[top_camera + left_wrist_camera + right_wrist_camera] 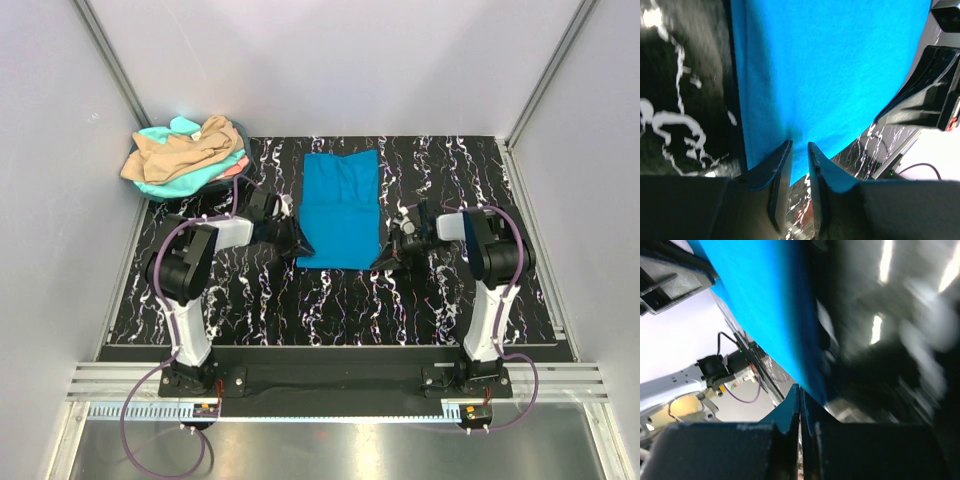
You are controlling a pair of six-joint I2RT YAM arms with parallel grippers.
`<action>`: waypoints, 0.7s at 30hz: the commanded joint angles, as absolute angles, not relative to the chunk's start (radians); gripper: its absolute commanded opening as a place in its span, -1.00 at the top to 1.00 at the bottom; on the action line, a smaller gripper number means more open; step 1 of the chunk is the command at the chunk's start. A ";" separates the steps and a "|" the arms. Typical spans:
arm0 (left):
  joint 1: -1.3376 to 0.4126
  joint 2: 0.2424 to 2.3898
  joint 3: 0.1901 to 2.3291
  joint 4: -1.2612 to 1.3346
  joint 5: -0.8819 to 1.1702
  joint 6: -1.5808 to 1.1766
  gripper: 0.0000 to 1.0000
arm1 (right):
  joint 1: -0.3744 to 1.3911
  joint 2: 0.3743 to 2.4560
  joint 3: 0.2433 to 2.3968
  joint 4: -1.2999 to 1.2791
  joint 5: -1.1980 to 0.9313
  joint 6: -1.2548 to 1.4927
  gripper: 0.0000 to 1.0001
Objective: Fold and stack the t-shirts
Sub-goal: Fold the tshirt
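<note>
A bright blue t-shirt (pixel 340 205) lies folded into a tall rectangle in the middle of the marbled black table (pixel 250 310). My left gripper (pixel 296 243) is at its near left corner. In the left wrist view its jaws (pixel 800 145) stand a narrow gap apart, over the flat edge of the blue cloth (pixel 840 65). My right gripper (pixel 385 255) is at the near right corner. Its jaws (pixel 800 387) are pressed together on the edge of the blue cloth (pixel 760 305). More t-shirts lie heaped at the back left, tan (pixel 180 150) over mint (pixel 175 185) and coral (pixel 236 168).
White walls with metal posts close in the table at the back and on both sides. A metal rail (pixel 330 385) runs along the near edge behind the arm bases. The right arm's black wrist (pixel 930 90) shows close by in the left wrist view.
</note>
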State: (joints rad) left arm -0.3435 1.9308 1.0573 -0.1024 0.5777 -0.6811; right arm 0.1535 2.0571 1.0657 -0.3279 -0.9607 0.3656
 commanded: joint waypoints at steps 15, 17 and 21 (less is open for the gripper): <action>-0.351 1.682 1.075 -0.301 0.540 -0.569 0.13 | 0.136 1.889 1.178 -0.402 -0.819 0.511 0.71; -0.306 1.733 1.129 -0.293 0.561 -0.571 0.20 | 0.170 1.957 1.298 -0.402 -0.842 0.517 0.70; -0.242 1.856 1.186 -0.169 0.626 -0.607 0.33 | 0.199 2.126 1.454 -0.345 -0.899 0.592 0.69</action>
State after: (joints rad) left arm -0.2913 1.7817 1.1419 -0.2543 0.5724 -0.5957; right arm 0.1699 2.0365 1.3647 -0.3954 -0.8307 0.5159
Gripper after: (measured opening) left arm 0.345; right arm 0.154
